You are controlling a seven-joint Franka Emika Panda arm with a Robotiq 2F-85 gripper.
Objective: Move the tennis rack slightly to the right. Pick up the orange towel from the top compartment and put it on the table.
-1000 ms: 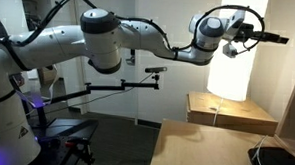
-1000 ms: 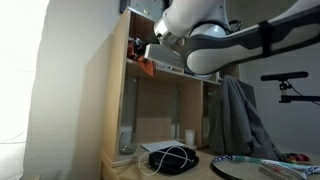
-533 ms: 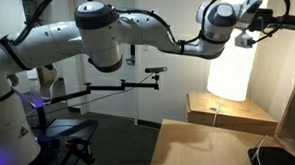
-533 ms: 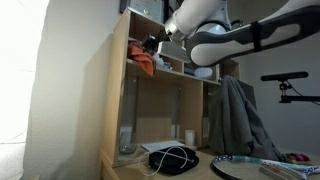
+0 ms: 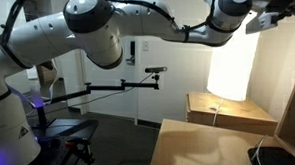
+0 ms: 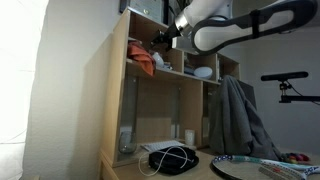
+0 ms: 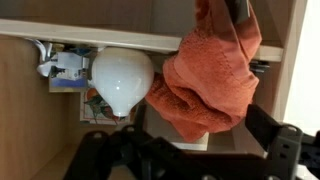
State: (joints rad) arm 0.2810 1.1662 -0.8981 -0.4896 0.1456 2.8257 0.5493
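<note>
Reaching high with the gripper (image 6: 168,38), up at the top compartment of a pale wooden shelf unit (image 6: 115,110). Fingers spread wide, clamped on nothing (dark tips far apart along the bottom of the wrist view). Close in front of them, the orange towel (image 7: 205,75): bunched in folds in that top compartment, sagging over the front edge of its board; contact with the fingers not clear. Beside the towel in the wrist view, a white rounded bulb-like thing (image 7: 120,80) and a small blue-and-white packet (image 7: 62,72), print too blurred to read. Far below, the tennis rack (image 6: 245,168), lying flat at the bottom edge of an exterior view, only part of its strung head showing. Well under the arm, the table (image 5: 200,145), with a black pad (image 5: 284,162) at its corner and a pale wooden box (image 5: 231,111) beyond. Hanging beside the shelf unit, a grey garment (image 6: 235,115).
</note>
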